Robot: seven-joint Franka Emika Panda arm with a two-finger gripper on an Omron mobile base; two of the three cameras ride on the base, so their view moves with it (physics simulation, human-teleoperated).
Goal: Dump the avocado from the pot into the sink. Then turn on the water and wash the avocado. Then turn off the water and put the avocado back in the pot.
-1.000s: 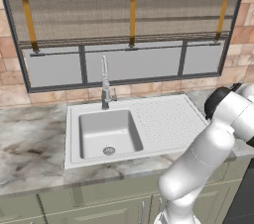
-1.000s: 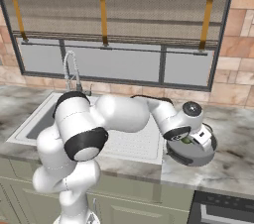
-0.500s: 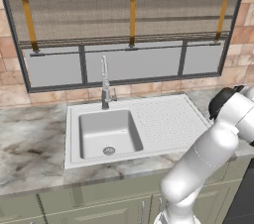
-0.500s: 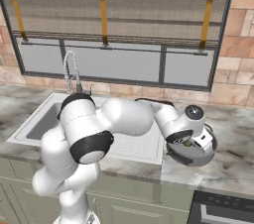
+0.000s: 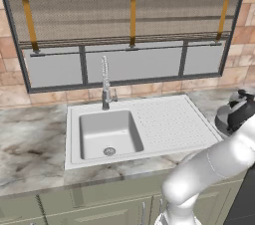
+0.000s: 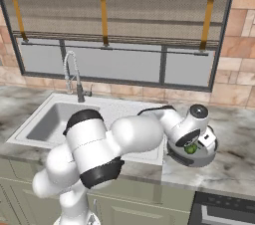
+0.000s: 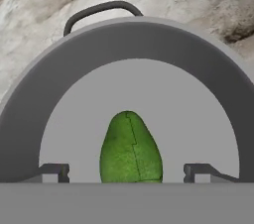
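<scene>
The grey pot point(image 7: 124, 39) sits on the marble counter right of the sink, its dark loop handle point(image 7: 101, 9) at the far side. The green avocado point(image 7: 130, 151) lies on the pot's floor. My gripper point(image 7: 126, 171) is open just above the pot, one fingertip point(image 7: 53, 170) on each side of the avocado and not touching it. From the right base view, the hand point(image 6: 193, 144) hangs over the pot point(image 6: 201, 161) with the avocado point(image 6: 190, 149) peeking out under it. The sink point(image 5: 89, 129) is to the left, its basin bare.
A tall spring faucet point(image 5: 105, 85) stands behind the basin. The dotted drainboard point(image 5: 172, 122) lies between basin and pot point(image 5: 224, 119). A window with a mesh blind and brick wall close off the back. My arm arches over the counter's front edge point(image 6: 124, 139).
My hand has dropped slightly lower over the pot and shifted a little to the right. The pot and avocado have stayed in place.
</scene>
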